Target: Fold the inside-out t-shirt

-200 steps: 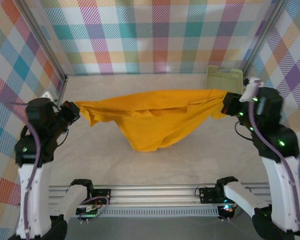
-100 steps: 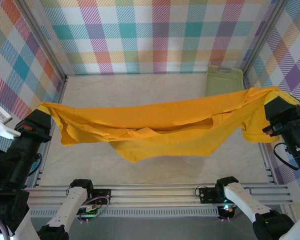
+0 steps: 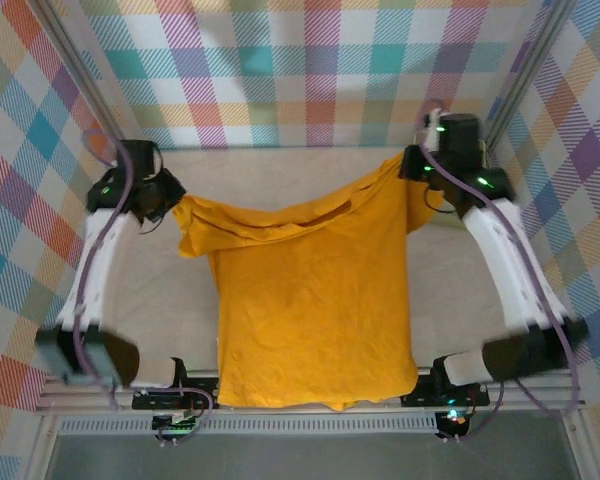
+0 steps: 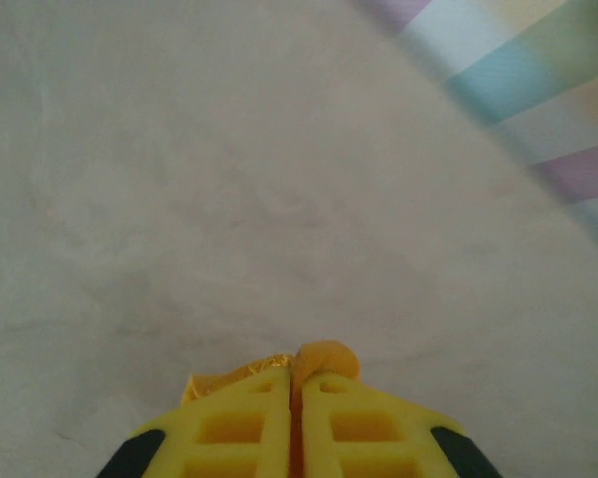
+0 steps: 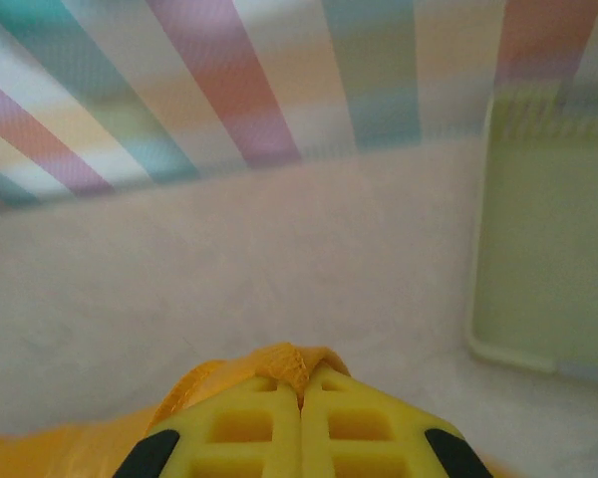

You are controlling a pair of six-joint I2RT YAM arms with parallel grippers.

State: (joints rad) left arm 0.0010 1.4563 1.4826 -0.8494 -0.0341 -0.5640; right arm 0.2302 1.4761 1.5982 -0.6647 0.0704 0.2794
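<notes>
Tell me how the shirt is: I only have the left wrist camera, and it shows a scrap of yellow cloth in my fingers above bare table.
Observer: The t-shirt is held up in the air over the table, with its lower edge swung out toward the near edge between the arm bases.
Operator: Is the other arm on it?
Observer: Yes, the right hand is shut on a fold of cloth at the shirt's far right corner.
Operator: Anything close to that corner?
Observer: A pale green basket sits on the table just to the right of that hand.
</notes>
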